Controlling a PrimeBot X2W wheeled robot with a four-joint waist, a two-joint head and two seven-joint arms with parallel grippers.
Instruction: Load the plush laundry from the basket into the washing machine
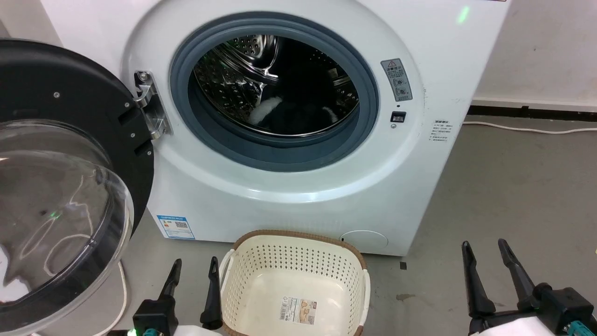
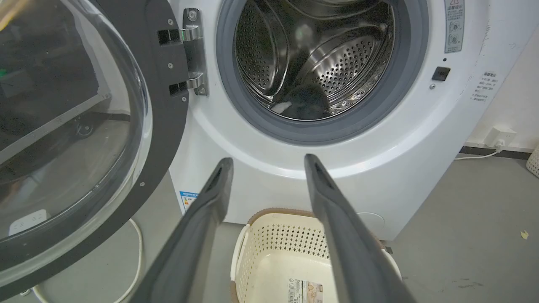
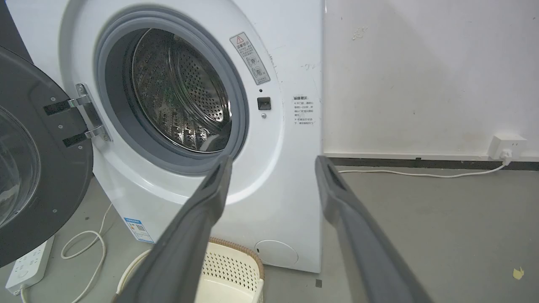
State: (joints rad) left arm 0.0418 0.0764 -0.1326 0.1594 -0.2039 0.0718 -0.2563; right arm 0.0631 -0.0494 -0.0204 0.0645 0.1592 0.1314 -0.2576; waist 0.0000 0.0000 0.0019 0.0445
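Observation:
The black plush laundry (image 1: pixel 291 114) with white patches lies on the bottom of the steel drum inside the washing machine (image 1: pixel 289 196); the left wrist view shows the plush laundry (image 2: pixel 305 103) there too. The machine's domed door (image 1: pixel 56 186) hangs wide open at the left. The cream basket (image 1: pixel 298 284) stands on the floor before the machine, holding nothing but its label sticker. My left gripper (image 1: pixel 193 270) is open just left of the basket. My right gripper (image 1: pixel 485 254) is open over the floor to the basket's right. Both are clear of everything.
A white cable (image 1: pixel 527 128) runs along the wall base at the right, toward a wall socket (image 3: pixel 507 145). A power strip (image 3: pixel 25 265) and looped cord (image 3: pixel 84 248) lie on the grey floor under the open door. Bare floor extends to the right.

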